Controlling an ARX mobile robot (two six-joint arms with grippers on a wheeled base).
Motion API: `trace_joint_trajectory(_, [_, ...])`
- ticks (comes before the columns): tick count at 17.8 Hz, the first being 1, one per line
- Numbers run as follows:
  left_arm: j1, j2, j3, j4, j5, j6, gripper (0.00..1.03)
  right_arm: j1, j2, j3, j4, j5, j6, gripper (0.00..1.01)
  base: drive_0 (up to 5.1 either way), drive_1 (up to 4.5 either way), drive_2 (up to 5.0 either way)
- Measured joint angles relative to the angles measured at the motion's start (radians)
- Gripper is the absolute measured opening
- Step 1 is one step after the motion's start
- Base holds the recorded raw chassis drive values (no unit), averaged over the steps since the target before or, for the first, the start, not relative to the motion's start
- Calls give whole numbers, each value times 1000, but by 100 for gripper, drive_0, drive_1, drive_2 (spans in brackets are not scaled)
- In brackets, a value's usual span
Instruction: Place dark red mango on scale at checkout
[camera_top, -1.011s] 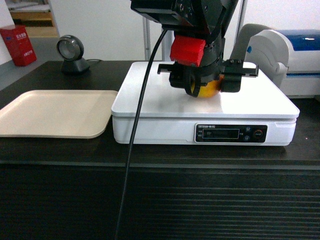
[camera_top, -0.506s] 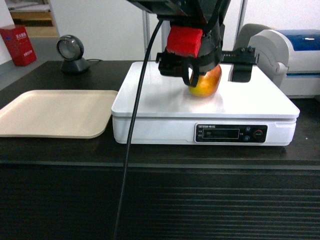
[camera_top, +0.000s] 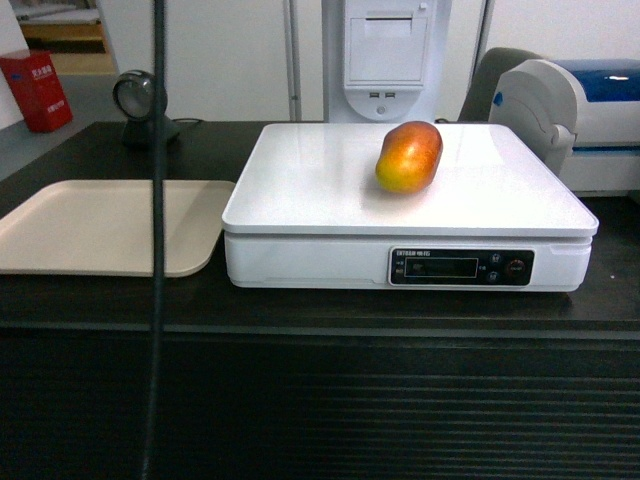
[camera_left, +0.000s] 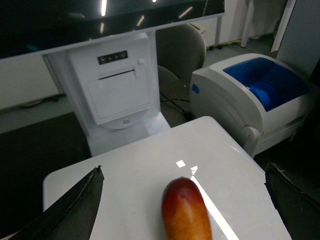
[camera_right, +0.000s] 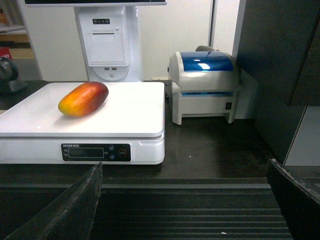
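Left claw (camera_left: 182, 200) has let go and lifted clear, jaws wide, empty. Dark red mango (camera_top: 409, 156) rests alone on the scale (camera_top: 300, 180); task looks done. Right claw (camera_right: 185, 200) open, empty too.

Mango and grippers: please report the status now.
Both grippers open, left above the scale, right before the counter. Mango lies free on the scale. Nothing in the way.

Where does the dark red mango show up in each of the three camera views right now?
Head: the mango lies right of center on the scale.
Left wrist: mango at bottom center, cut off by the lower edge.
Right wrist: mango at upper left, on the scale.
Shared landmark: the blue-lidded printer, right of the scale in all views.
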Motion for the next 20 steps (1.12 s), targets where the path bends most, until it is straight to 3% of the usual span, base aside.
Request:
trace_joint_trajectory(4, [175, -332, -391, 109, 2, 51, 98, 0, 0, 0, 0, 0, 0, 98, 0, 0, 0])
trace_joint_trajectory(6, [226, -448, -517, 113, 5, 65, 98, 0, 0, 0, 0, 0, 0, 98, 0, 0, 0])
trace_joint_trajectory(7, [246, -518, -613, 257, -74, 47, 89, 0, 0, 0, 0, 0, 0, 98, 0, 0, 0])
trace_joint_trajectory(8, [283, -621, -740, 343, -94, 22, 76, 0, 0, 0, 0, 0, 0, 98, 0, 0, 0])
trace_joint_trajectory(10, [407, -832, -986, 386, -29, 1, 51, 0, 0, 0, 0, 0, 0, 98, 0, 0, 0])
trace_joint_trajectory(11, [435, -909, -1098, 407, 1, -3, 37, 0, 0, 0, 0, 0, 0, 98, 0, 0, 0])
trace_joint_trajectory(14, [439, -954, -1180, 425, 26, -3, 22, 0, 0, 0, 0, 0, 0, 98, 0, 0, 0])
trace_joint_trajectory(20, [448, -991, -1239, 439, 45, -3, 8, 0, 0, 0, 0, 0, 0, 98, 0, 0, 0])
